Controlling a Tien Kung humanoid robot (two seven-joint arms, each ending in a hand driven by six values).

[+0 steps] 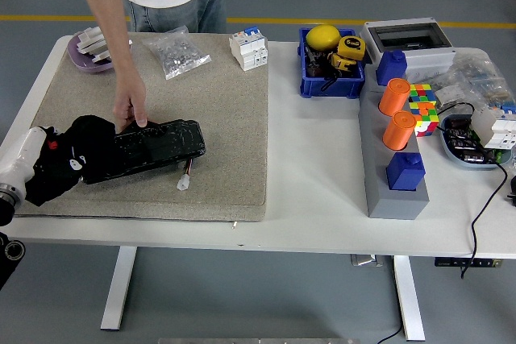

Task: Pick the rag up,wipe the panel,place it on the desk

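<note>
1. The left hand (68, 163) comes in from the left edge, and the black shape at its end overlaps the left end of the black panel (149, 148). The rag is black and the hand white, but I cannot tell how the fingers are set; the rag (85, 141) is the bunched dark mass resting on the panel's left end.
2. The panel lies tilted on the grey mat (218, 110), and a person's hand (131, 106) holds it near the middle of its far edge to steady it.
3. Main risk: a wiping stroke to the right runs just beside the person's hand, so the rag or the robot's fingers could brush against it.
4. Second risk: if the steadying hand lifts, the push could slide the panel along the mat and drag the small white connector (184, 183) on its wire at the near edge.
5. Third risk: a loose hold could leave the rag behind mid-stroke.
6. Room to move: the mat is bare to the right of the panel, and the white bench (314, 159) beyond it is clear up to the grey block (387, 175). The near mat edge sits close below the panel, so strokes towards the robot have little margin.
7. The plastic bag (179, 52) lies well apart.
</note>
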